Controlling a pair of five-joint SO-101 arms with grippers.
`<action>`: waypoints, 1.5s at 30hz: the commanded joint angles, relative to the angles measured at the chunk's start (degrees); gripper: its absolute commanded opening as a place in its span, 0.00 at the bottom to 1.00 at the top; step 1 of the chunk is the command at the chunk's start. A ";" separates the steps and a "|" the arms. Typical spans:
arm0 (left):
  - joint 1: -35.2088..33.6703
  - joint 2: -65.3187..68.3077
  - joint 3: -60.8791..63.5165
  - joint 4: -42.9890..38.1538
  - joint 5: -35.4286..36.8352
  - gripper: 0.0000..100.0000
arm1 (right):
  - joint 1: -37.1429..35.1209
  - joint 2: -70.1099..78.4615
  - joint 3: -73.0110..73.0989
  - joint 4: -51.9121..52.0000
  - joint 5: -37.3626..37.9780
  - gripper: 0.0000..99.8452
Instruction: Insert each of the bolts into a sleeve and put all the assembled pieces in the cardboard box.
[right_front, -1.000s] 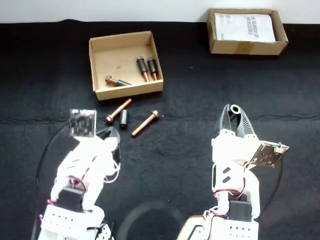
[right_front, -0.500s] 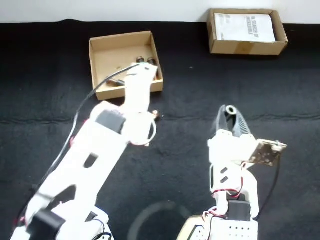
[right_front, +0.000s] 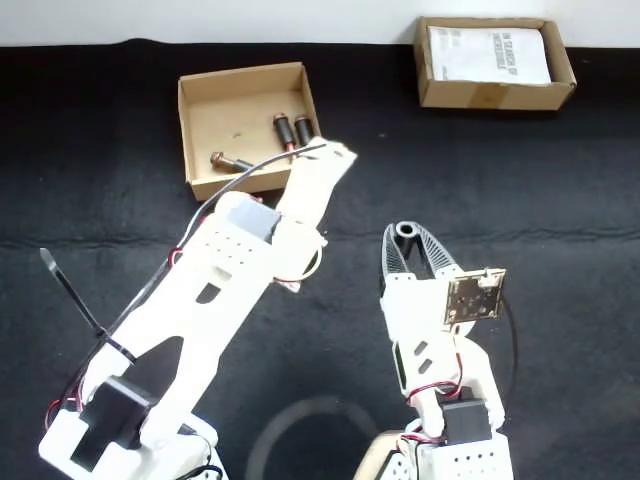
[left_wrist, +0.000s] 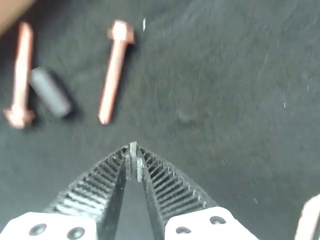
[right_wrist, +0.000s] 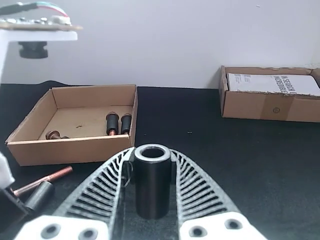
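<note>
The right gripper (right_wrist: 152, 152) is pinching an upright black sleeve (right_wrist: 152, 187) between its fingers (open end up), at five o'clock from the cardboard box (right_front: 186, 130), which is holding three assembled pieces (right_front: 284, 130). The left gripper (left_wrist: 133, 162), fingers pressed together, is hanging over the counter (left_wrist: 225, 100) near two loose copper bolts (left_wrist: 114, 70) and a loose sleeve (left_wrist: 50, 92).
</note>
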 joint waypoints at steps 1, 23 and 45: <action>0.31 -0.22 2.15 -7.30 -4.48 0.01 | -0.57 -0.66 8.13 0.04 1.32 0.01; -0.04 28.09 -20.62 -1.14 -18.20 0.01 | -0.22 -0.57 8.13 0.13 1.32 0.01; -2.42 44.18 -43.30 11.34 -13.01 0.15 | -0.22 -0.57 8.13 0.13 1.32 0.01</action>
